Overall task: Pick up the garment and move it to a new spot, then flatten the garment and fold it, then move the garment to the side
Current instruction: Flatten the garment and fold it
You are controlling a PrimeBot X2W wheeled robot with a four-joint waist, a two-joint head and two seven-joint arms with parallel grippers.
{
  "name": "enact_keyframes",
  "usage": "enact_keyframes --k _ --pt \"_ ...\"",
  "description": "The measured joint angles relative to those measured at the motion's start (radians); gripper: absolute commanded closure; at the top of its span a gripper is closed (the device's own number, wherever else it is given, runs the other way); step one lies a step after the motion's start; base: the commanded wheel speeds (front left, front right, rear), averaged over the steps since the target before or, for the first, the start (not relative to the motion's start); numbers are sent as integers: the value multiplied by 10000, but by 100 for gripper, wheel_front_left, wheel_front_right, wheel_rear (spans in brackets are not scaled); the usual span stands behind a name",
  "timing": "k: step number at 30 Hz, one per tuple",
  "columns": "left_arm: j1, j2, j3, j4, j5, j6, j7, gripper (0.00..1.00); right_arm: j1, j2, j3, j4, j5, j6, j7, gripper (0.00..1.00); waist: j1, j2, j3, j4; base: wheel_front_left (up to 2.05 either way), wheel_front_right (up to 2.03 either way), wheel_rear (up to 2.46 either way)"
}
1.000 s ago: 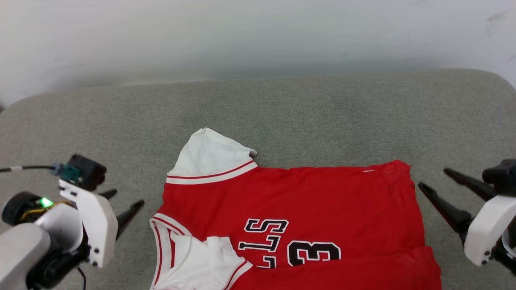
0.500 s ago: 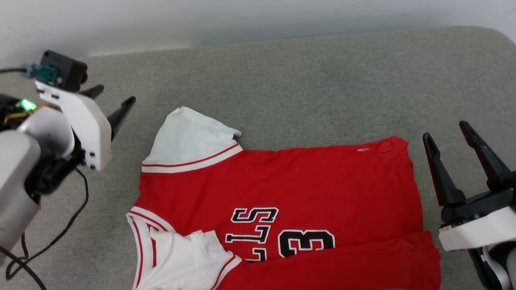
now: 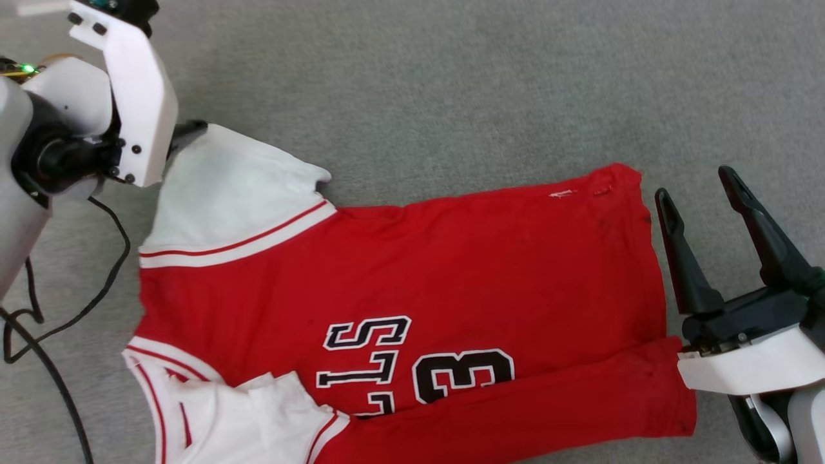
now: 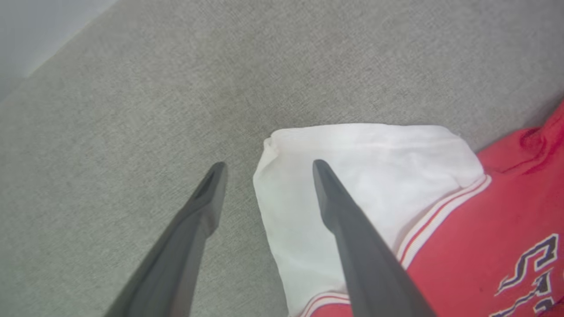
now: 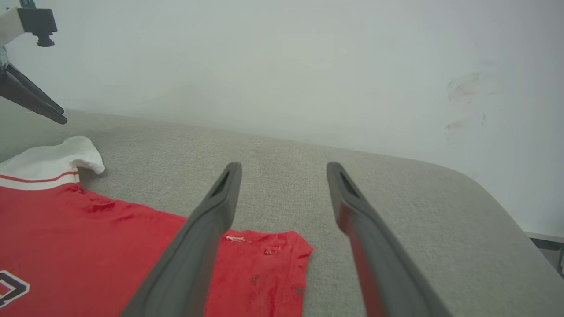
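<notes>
Nearest the robot, the garment [image 3: 399, 270] lies spread on the grey fabric surface [image 3: 451, 96], turned sideways with the striped collar [image 3: 155, 386] toward the robot's left and the hem toward its right; along the near edge 1 red band [image 3: 515, 406] is folded over the body; the near white sleeve [image 3: 258, 419] is folded in across the chest beside the collar; black white-outlined letters and a "3" [image 3: 461, 380] show just beyond that fold, partly covered by it; a black cable [image 3: 38, 322] loops on the surface at the left, apart from the cloth. Right gripper [image 3: 696, 182]: jaws wide apart, holding nothing, just beside the hem's right edge, 2 dark fingers pointing away from the robot; in the right wrist view the far hem corner [image 5: 286, 246] shows between its fingers; contact with the cloth cannot be told. Further out, the far white sleeve [image 3: 225, 187] lies flat, its red-striped trim meeting the red body. Left gripper [image 4: 269, 164]: jaws apart, nothing between them; in the left wrist view 1 finger stands over the sleeve, the other over bare grey surface, so they straddle the sleeve's outer edge; in the right wrist view its tips appear raised above the sleeve. Beyond the surface's far edge, a pale wall [image 5: 282, 66].
</notes>
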Motion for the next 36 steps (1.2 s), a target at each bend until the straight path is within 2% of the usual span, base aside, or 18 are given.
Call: enact_keyframes --k 5,11,12,13,18,22,27,32,36 --pt "-482 -169 -495 360 -69 -65 1212 0 -298 50 151 128 -19 0 -90 0 0 0 571 -290 0 0 0" --pt "-662 -121 -1058 617 102 -138 1641 0 -555 59 219 414 -73 0 -192 0 -1 0 984 -490 0 0 0" --pt "-661 -107 -1093 629 61 -140 1616 65 -576 59 215 481 -71 0 -205 0 0 0 989 -491 0 0 0" --pt "-655 -100 -1137 646 8 -140 1592 100 -617 54 205 548 -69 0 -207 0 -1 0 967 -478 0 0 0" --pt "-535 -88 -1452 353 -151 -151 966 100 -1165 -420 316 629 -128 0 -31 0 0 0 646 -386 0 0 0" --pt "-432 59 -1647 -107 -307 -151 330 100 -1884 -1421 558 610 -159 -2 865 0 -1 0 223 -244 0 0 0" --pt "-291 284 -1964 -796 -410 -151 -341 100 -2952 -3170 1680 602 802 0 3421 0 -1 0 -319 103 0 0 0" --pt "-150 441 -2226 -1496 -422 -153 -947 100 -4148 -4957 3315 727 3024 0 6598 0 -1 0 -694 601 0 0 0" --pt "-63 447 -2372 -1921 -326 -153 -1386 100 -5275 -6044 4581 1035 4652 0 8629 0 -2 0 -810 1001 0 0 0"
